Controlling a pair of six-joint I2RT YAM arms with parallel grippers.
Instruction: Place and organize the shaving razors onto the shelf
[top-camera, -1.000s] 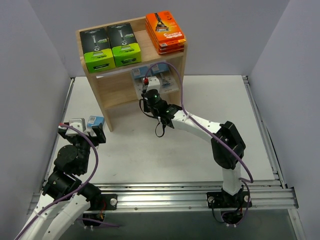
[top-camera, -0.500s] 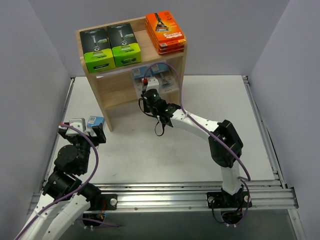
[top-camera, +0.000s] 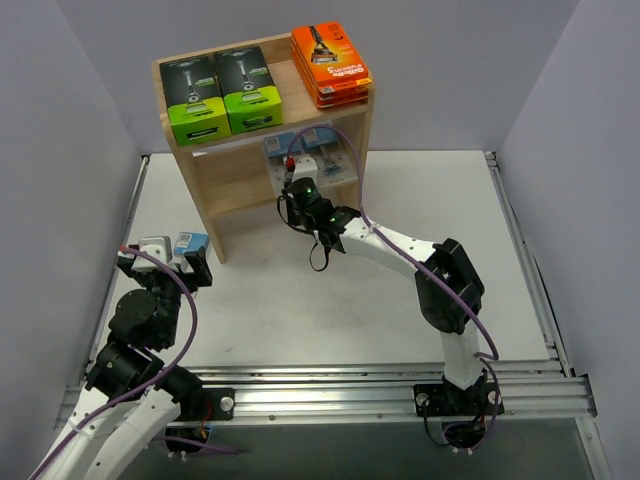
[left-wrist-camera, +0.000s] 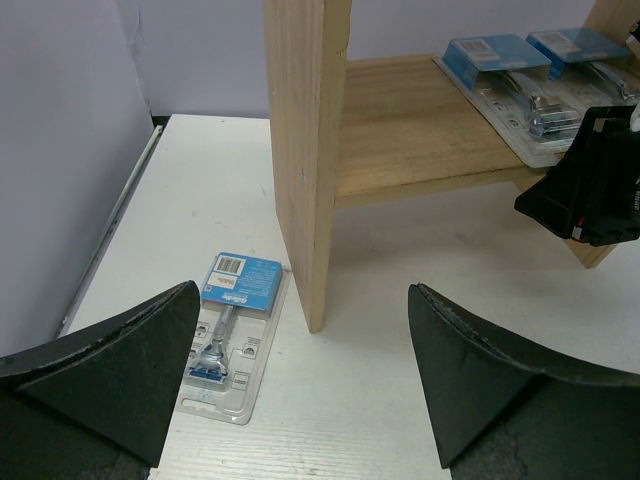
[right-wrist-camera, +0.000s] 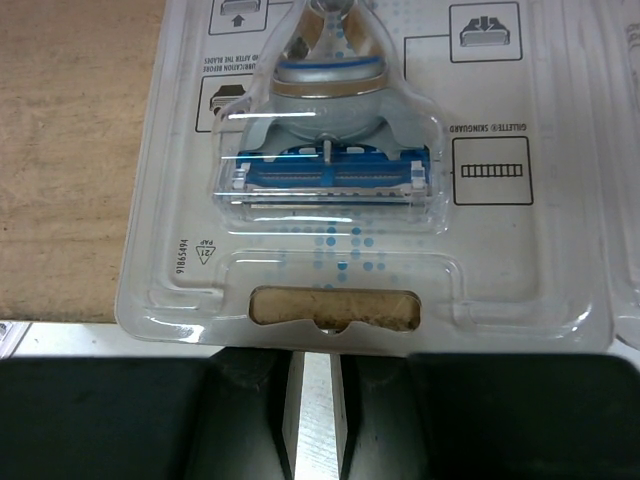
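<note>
Just beyond right end effector (right-wrist-camera: 314, 372), blister pack (right-wrist-camera: 345, 180).

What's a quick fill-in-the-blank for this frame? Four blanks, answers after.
On the shelf, the top tier's stack of flat boxes is ___.
Its middle tier holds ___ blister packs.
A third blister pack lies on the ___, beside the shelf.
The left gripper is ___.
Answers: orange; two; table; open.
</note>
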